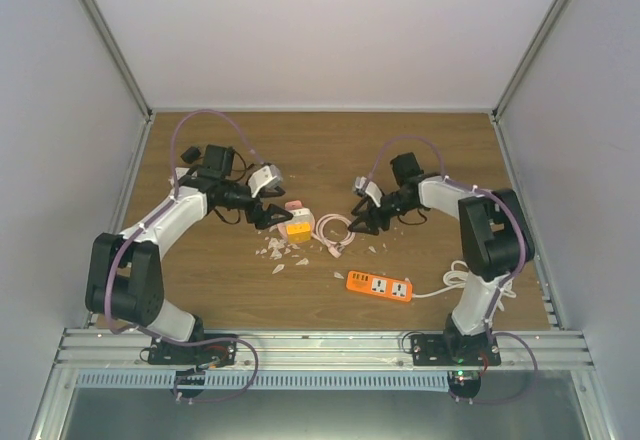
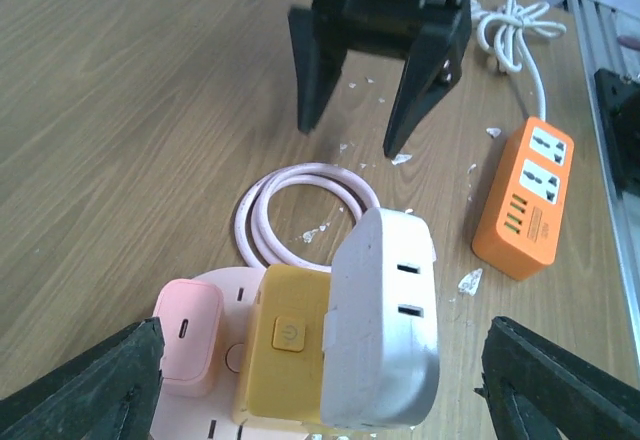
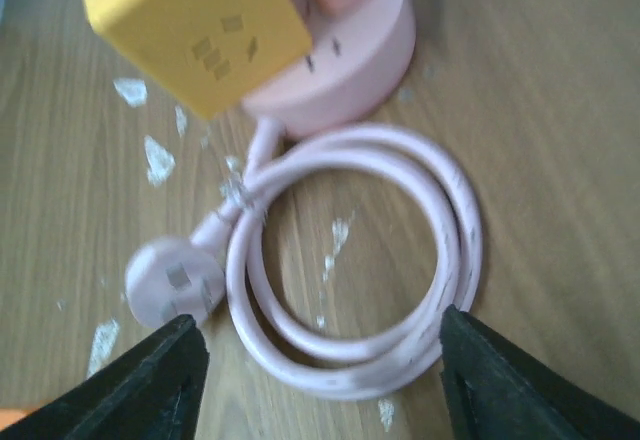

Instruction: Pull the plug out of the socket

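1. The left gripper (image 1: 273, 216) has its jaws spread wide and holds nothing; its fingers (image 2: 95, 390) stand either side of the socket cluster, clear of it.
2. Between those fingers the round pink socket (image 3: 360, 55) lies on the wooden table (image 1: 200, 270); it carries a pink charger (image 2: 188, 335) on the left and a yellow adaptor (image 2: 290, 345) in the middle; the white plug (image 2: 385, 325) is pressed against the adaptor's right side, and whether its pins are seated cannot be told.
3. Just past the socket, between the two grippers, lies a coiled pink cable (image 2: 300, 172); white chips (image 1: 275, 252) are scattered nearby.
4. The right gripper (image 2: 350, 142) faces the left one above the coil; its jaws are partly apart with nothing between them.
5. An orange power strip (image 2: 525, 195) lies beside the right gripper, apart from it, towards the arm bases; its white cord (image 2: 510, 30) is bundled to the right.
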Robot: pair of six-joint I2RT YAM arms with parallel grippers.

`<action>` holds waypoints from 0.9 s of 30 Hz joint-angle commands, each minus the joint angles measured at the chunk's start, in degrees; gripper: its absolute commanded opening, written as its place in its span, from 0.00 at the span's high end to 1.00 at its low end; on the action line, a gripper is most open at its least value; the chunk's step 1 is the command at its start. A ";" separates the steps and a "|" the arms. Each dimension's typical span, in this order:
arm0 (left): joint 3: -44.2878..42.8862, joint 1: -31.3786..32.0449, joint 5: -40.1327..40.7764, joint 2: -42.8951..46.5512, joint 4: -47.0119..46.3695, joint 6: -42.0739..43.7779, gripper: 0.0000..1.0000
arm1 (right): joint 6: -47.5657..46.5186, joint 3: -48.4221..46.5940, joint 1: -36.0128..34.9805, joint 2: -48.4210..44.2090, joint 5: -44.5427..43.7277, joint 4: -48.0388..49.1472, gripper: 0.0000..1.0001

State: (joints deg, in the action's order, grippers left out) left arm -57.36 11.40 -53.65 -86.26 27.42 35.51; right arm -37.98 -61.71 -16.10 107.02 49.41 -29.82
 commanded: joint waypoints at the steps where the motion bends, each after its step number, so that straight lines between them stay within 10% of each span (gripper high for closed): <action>1: 0.53 2.18 3.68 3.46 -0.61 4.52 0.13 | -3.51 -1.96 -0.20 -4.73 5.61 5.08 0.31; 11: 1.35 9.35 13.13 4.54 -1.05 6.44 0.24 | -5.05 -4.40 -5.39 -6.34 8.88 12.21 0.11; 27: 2.41 11.06 16.47 4.65 -3.07 4.33 0.53 | 0.59 -5.84 -15.44 -4.56 7.44 24.08 0.18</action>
State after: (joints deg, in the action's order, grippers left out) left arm -55.86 22.15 -37.95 -82.59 26.87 40.10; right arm -39.90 -66.89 -29.74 102.61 56.03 -11.16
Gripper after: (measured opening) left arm 0.497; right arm 0.836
